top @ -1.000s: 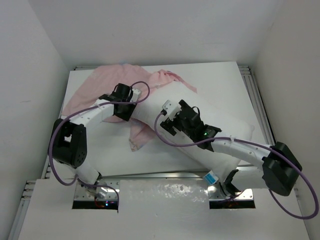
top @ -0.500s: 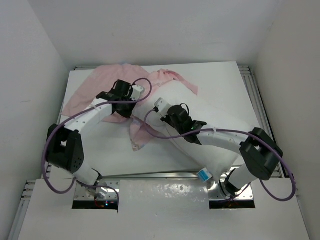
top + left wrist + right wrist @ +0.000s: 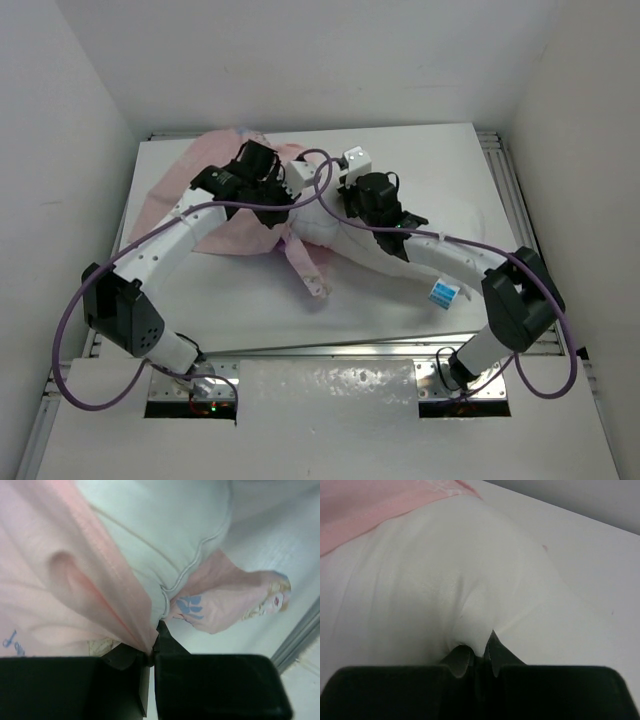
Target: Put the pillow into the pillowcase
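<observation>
Top external: white walls [image 3: 330, 60] surround table [image 3: 220, 300] bearing pillow [image 3: 347, 252].

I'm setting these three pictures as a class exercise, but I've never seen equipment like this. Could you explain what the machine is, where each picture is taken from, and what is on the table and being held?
The machine is two robot arms bolted at the near edge of a white table. The big picture looks down from above: the left arm is on the left, the right arm on the right. The other two pictures come from cameras on the wrists. On the table lie a plump white stuffed pillow and a thin pale pink fabric pillowcase with a cartoon print. In the left wrist picture, the black left fingers are shut on the pillowcase's edge. In the right wrist picture, the right fingers pinch a fold of the pillow.
</observation>
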